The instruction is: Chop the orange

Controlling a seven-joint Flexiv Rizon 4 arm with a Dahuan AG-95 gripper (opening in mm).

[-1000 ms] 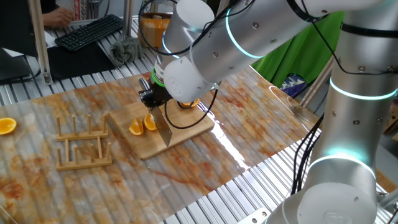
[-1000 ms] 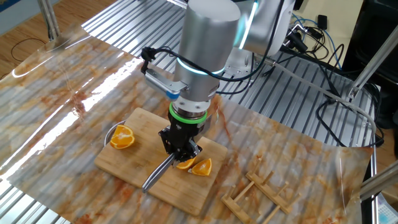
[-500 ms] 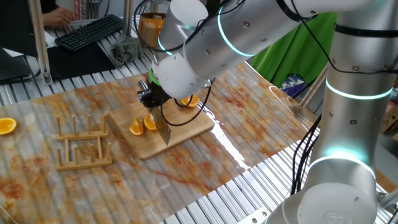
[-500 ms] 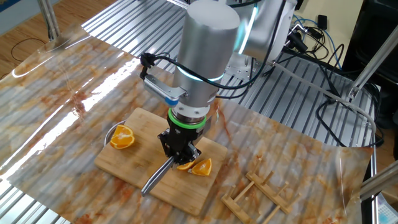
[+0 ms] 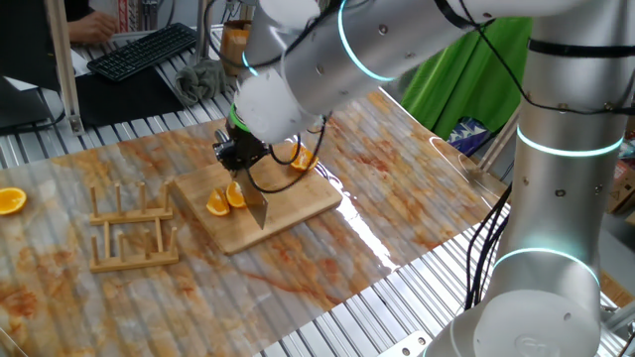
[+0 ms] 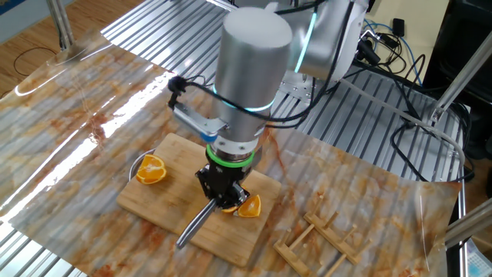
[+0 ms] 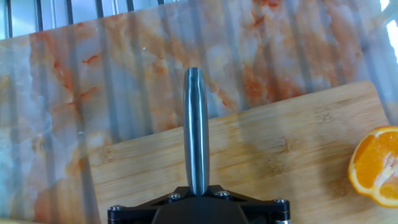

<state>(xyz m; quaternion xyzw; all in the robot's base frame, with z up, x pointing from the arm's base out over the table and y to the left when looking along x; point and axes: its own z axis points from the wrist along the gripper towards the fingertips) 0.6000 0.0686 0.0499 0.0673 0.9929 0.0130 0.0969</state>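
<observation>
Gripping a knife with its fingers clamped tight on the handle, the gripper points steeply down over the wooden cutting board. The grey blade runs out from the jaws along the board towards its edge. The orange lies on the board as thin wedges, bright orange flesh with a pale rind, just beside the blade; from the other fixed camera one wedge shows right next to the gripper. A rounder orange half sits near the board's far end, and another half lies well apart on the stained table cover, beyond a wooden rack.
</observation>
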